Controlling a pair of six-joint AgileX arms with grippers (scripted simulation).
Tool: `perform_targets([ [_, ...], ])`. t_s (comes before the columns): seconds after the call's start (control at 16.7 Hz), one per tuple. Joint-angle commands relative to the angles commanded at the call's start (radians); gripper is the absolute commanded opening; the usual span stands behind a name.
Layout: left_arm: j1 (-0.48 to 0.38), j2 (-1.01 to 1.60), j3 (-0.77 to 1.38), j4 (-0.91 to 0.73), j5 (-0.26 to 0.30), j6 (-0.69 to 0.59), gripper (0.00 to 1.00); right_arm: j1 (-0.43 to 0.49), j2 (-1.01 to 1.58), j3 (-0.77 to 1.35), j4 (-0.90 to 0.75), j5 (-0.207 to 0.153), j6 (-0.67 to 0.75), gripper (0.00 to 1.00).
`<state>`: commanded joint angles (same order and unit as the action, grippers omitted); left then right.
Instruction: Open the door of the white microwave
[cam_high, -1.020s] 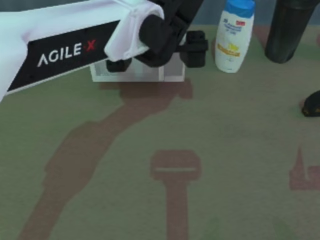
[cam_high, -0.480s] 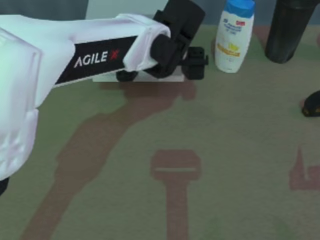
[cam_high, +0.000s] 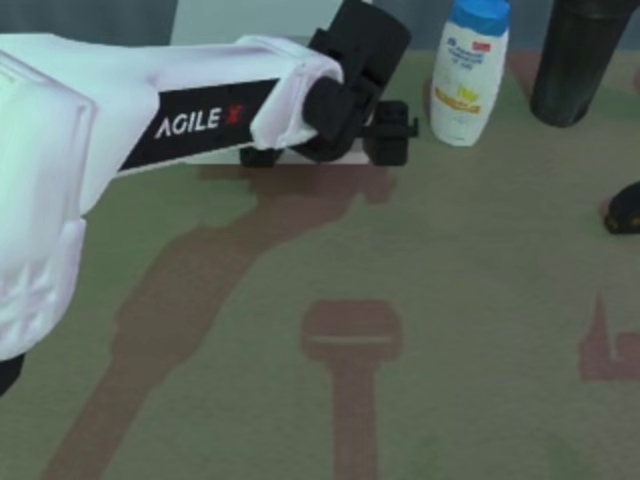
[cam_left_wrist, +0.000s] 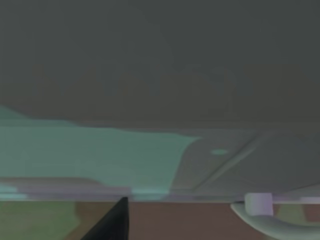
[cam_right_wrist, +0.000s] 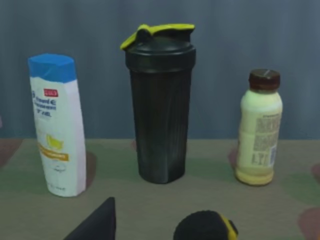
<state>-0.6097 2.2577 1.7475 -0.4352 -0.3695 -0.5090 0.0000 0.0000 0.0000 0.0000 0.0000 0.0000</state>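
With the left hand pressed against the white microwave, its finger gap impossible to judge, a slip off the door could shove the box across the desk.

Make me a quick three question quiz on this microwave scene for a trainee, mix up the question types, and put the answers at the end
1. True or false: the left gripper is at the front of the white microwave, at the table's far edge.
2. Which object stands nearest the microwave's right side in the top view? A) black shaker cup B) white blue-capped bottle C) cream brown-capped bottle
3. Fill in: the shaker cup's lid is ____ in colour.

Key: 1 true; 2 B; 3 yellow.
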Motion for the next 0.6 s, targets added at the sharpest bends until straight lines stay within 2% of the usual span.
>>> perform_targets([
  [0.6, 0.0, 0.0, 0.0, 0.0, 0.0, 0.0, 0.02, 0.0, 0.0, 0.0, 0.0, 0.0, 0.0, 1.0],
])
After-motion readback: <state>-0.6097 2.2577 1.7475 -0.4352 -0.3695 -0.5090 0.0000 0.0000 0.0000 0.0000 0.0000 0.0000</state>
